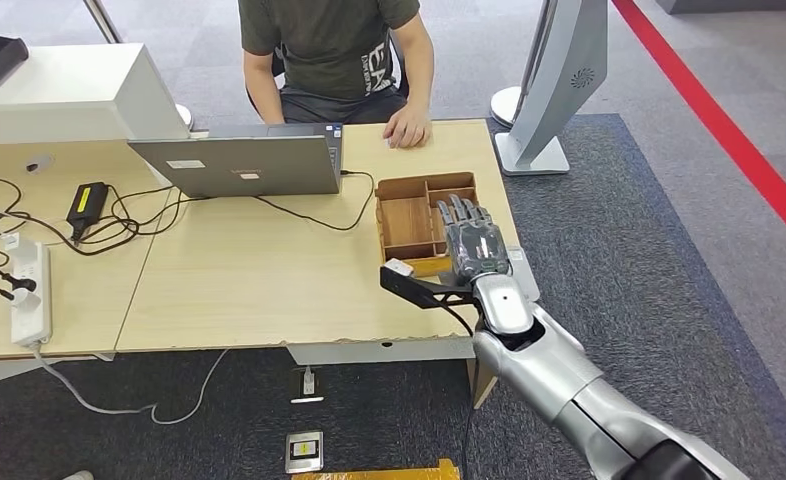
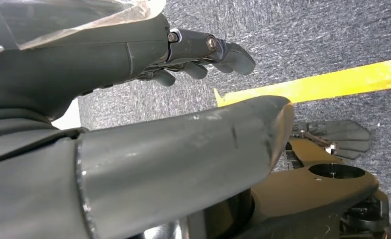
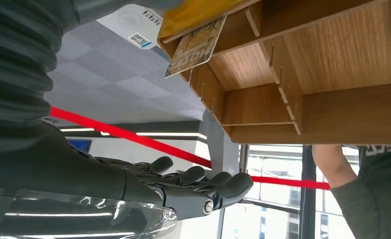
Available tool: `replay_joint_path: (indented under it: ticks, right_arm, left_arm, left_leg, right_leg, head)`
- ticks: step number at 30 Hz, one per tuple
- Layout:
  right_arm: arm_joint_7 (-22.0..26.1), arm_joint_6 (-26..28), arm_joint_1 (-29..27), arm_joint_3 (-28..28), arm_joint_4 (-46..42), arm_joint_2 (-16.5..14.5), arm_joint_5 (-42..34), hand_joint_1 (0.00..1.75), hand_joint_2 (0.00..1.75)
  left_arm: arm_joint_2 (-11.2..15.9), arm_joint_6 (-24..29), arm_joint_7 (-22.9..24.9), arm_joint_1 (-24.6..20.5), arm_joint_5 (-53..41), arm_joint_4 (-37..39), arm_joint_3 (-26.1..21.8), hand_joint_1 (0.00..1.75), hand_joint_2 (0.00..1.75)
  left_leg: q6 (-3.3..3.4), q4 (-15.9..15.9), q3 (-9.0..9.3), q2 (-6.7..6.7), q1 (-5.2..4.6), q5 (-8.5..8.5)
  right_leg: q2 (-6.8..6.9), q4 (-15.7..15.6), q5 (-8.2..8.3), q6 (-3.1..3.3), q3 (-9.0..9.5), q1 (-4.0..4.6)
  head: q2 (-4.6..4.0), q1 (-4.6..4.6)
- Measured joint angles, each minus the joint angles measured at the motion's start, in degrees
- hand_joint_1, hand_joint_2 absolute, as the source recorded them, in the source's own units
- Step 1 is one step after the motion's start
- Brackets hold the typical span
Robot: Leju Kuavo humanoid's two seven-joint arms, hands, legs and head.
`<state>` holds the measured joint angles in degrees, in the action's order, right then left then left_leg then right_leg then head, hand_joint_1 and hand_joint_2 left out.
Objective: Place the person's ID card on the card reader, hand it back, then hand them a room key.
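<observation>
Right hand (image 1: 476,243) nearest, silver arm reaching in from below, fingers (image 3: 203,181) held straight and flat, apart from one another, holding nothing; hovers above the right side of the wooden tray (image 1: 409,215) at the counter (image 1: 259,280) edge. Room key card (image 3: 196,46) standing on edge in a slot of the tray, printed face showing, well apart from the fingers in the right wrist view, nothing between them. Probably light, thin, stiff and slick: best pinched by its free upper edge between thumb and a finger, since a flat grip would slide off; wooden dividers close on either side leave little room. White flat device (image 1: 521,268) just beside the tray under the wrist, perhaps the card reader. ID card not made out. Person's hand (image 1: 407,130) resting on the far counter edge beside the laptop (image 1: 244,165). Left hand (image 2: 203,55) hanging over grey carpet, fingers loosely curled, empty
</observation>
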<state>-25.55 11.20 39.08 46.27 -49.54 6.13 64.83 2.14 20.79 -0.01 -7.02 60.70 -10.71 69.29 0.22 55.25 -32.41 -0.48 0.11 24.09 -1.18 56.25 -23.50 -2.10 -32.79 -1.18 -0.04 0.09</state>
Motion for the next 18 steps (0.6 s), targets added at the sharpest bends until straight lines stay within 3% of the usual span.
replay_joint_path:
  ticks: [18]
  right_arm:
    - [-0.26,-0.99,4.53,0.06,11.35,-3.36,-0.01,0.0,1.75]
  left_arm:
    - [0.02,0.53,0.06,0.02,1.15,0.0,0.11,0.0,0.0]
  left_leg:
    - [-0.01,0.0,0.0,0.0,0.04,0.0]
  right_leg:
    - [0.0,0.01,-0.01,0.02,0.0,0.04]
  head:
    - [0.0,0.0]
